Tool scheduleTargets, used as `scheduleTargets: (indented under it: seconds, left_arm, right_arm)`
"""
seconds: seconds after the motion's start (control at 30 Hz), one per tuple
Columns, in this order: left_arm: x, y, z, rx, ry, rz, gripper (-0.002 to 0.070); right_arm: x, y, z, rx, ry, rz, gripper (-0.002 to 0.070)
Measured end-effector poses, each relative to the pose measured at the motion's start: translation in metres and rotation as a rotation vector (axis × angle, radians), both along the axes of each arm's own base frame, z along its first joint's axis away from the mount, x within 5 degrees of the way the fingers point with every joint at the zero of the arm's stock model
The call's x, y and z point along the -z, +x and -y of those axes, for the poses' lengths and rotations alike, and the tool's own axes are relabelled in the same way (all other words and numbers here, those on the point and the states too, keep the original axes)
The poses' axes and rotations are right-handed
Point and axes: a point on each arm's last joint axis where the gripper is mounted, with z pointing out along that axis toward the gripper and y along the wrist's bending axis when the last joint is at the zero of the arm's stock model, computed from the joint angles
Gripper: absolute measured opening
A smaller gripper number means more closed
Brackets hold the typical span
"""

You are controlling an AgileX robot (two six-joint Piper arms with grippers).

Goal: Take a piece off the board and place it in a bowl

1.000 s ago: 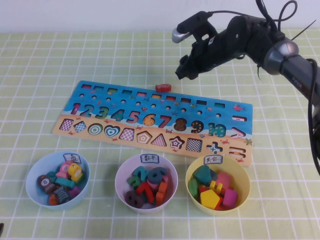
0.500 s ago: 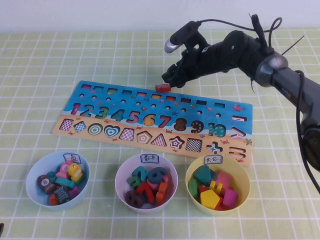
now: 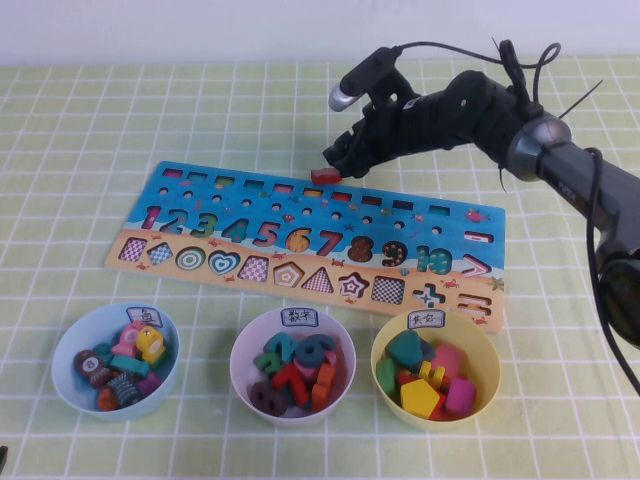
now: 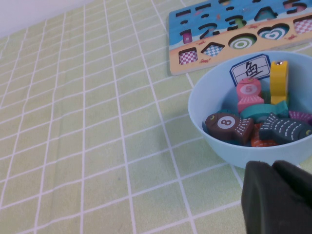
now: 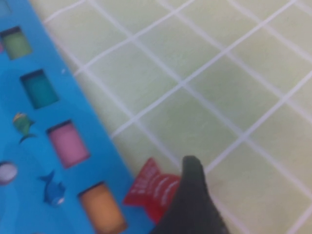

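The pick is in hand: the right claw (image 3: 335, 163) hangs beside the red piece (image 3: 325, 176) on the board's (image 3: 230, 205) far edge, open, how wide untellable, while the left claw (image 4: 275, 197), shut, sits near the blue bowl (image 3: 68, 345) by the table's near-left corner; closing on the piece seems next.

High view overlooks board (image 3: 300, 245); wrist views close, sharing board.

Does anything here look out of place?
Yes: a small red piece sits askew on the board's far edge, not in a slot. The right gripper hovers at it; the left gripper waits near the blue bowl.
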Motion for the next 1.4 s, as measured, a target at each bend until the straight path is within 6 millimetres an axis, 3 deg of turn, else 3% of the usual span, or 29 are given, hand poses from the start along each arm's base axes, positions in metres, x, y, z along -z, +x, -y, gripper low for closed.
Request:
scheduleTargets:
  seconds: [0.13, 0.67, 0.93, 1.23, 1.3, 1.4]
  left_arm:
    - [0.000, 0.000, 0.000, 0.000, 0.000, 0.000, -0.0005]
    - [0.000, 0.000, 0.000, 0.000, 0.000, 0.000, -0.0005]
    - [0.000, 0.000, 0.000, 0.000, 0.000, 0.000, -0.0005]
    - [0.000, 0.000, 0.000, 0.000, 0.000, 0.000, -0.0005]
    - [0.000, 0.000, 0.000, 0.000, 0.000, 0.000, -0.0005]
    - [0.000, 0.000, 0.000, 0.000, 0.000, 0.000, -0.0005]
  right_arm:
    - [0.008, -0.002, -0.002, -0.042, -0.008, -0.024, 0.0464]
    - [0.008, -0.014, -0.009, -0.304, -0.086, 0.043, 0.0426]
    - [0.009, -0.011, -0.008, -0.289, -0.075, 0.067, 0.0426]
    - [0.026, -0.009, -0.010, -0.276, -0.051, 0.044, 0.0426]
    - [0.026, -0.008, -0.010, -0.280, -0.051, 0.051, 0.0413]
    - [0.026, -0.008, -0.011, -0.280, -0.047, 0.053, 0.0335]
